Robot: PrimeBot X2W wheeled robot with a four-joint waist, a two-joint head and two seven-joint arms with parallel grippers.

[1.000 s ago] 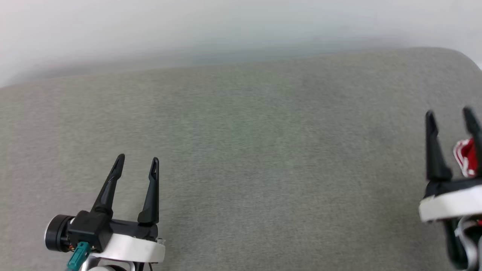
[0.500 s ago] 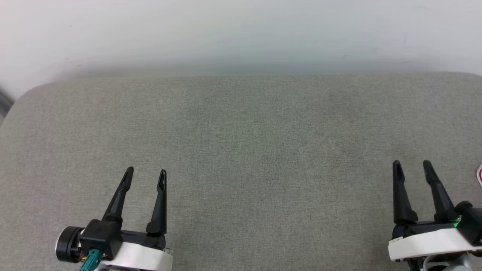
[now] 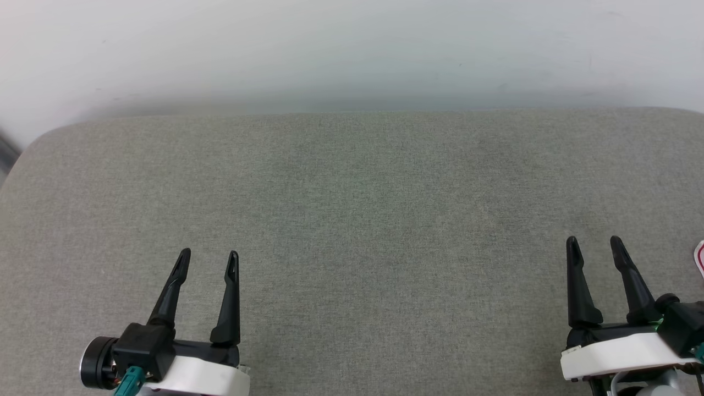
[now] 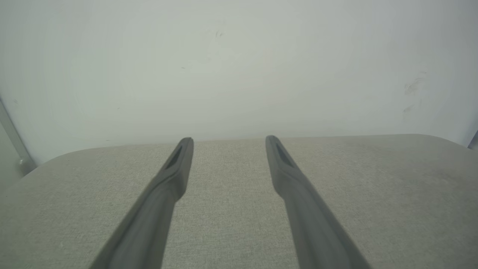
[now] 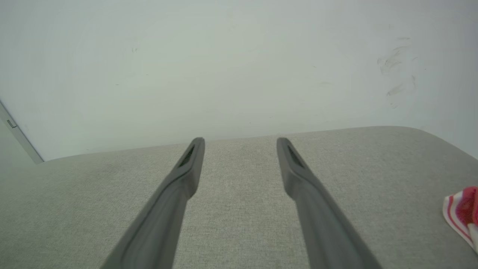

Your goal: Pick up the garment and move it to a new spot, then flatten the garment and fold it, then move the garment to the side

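Quick update: the head view has swung back to center, and the right gripper [image 3: 593, 241] has pulled away from the garment [image 5: 463, 215], which a second ago showed between its fingers. The garment now lies off at the counter's [image 3: 352, 209] far right edge. The left gripper [image 3: 209, 254] and the right one both sit with fingers apart, holding nothing. Looks like the move-aside step is done.

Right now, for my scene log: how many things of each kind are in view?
Black two-fingered grippers: 2, the left gripper and the right gripper
Red-and-white striped fabric garment: 1
Grey woven fabric surface: 1
Total: 4
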